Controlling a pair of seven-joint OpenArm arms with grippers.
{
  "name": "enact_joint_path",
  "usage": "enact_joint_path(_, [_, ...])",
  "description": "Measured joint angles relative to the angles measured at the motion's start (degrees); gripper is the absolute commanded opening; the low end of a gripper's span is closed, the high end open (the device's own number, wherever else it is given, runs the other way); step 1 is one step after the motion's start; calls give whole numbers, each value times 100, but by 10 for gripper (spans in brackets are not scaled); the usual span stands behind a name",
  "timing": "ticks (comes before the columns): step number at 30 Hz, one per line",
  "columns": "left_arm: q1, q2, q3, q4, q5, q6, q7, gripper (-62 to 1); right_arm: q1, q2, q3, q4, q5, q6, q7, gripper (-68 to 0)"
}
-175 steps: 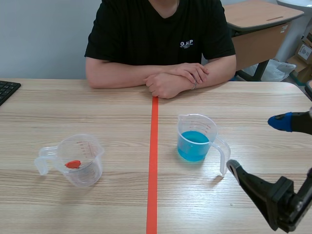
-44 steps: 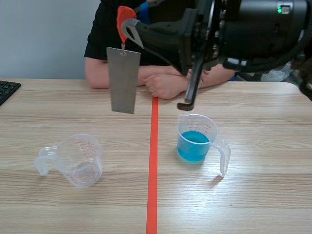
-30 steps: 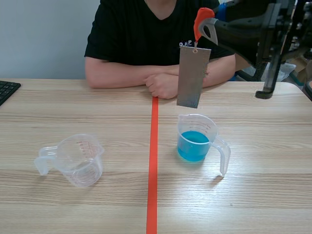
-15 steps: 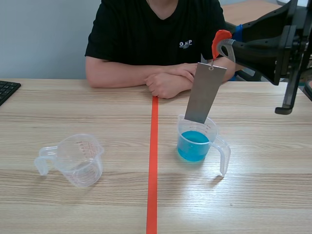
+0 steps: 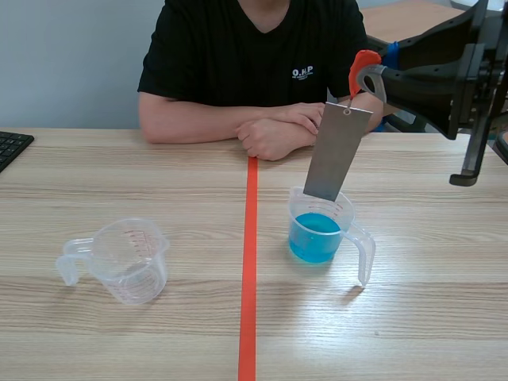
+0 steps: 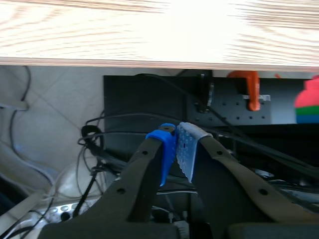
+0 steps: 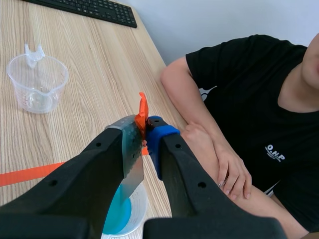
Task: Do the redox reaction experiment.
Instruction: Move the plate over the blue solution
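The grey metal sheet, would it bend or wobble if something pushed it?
Probably stiff: the metal sheet hangs flat with straight edges. It would likely swing, though, because the right gripper pinches only the small orange tab at its top. It looks thin, so probably light.

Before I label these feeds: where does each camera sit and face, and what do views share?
Scene view: between the arms, facing across the table toward the person; the right gripper is high at the right, holding a clip with a plate over the blue cup.
Left wrist view: on the left arm, below the table edge, facing cables; left gripper shut.
Right wrist view: on the raised right arm, looking down past its fingers.
Shared: scene and right wrist both show clip, plate, blue cup, empty cup.
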Motion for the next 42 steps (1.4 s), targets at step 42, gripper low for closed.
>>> enact_joint_path(42, [-2667,-4225,-61,970,-260,-938,-1899,-568,0,0,0,0,0,0,17,-658])
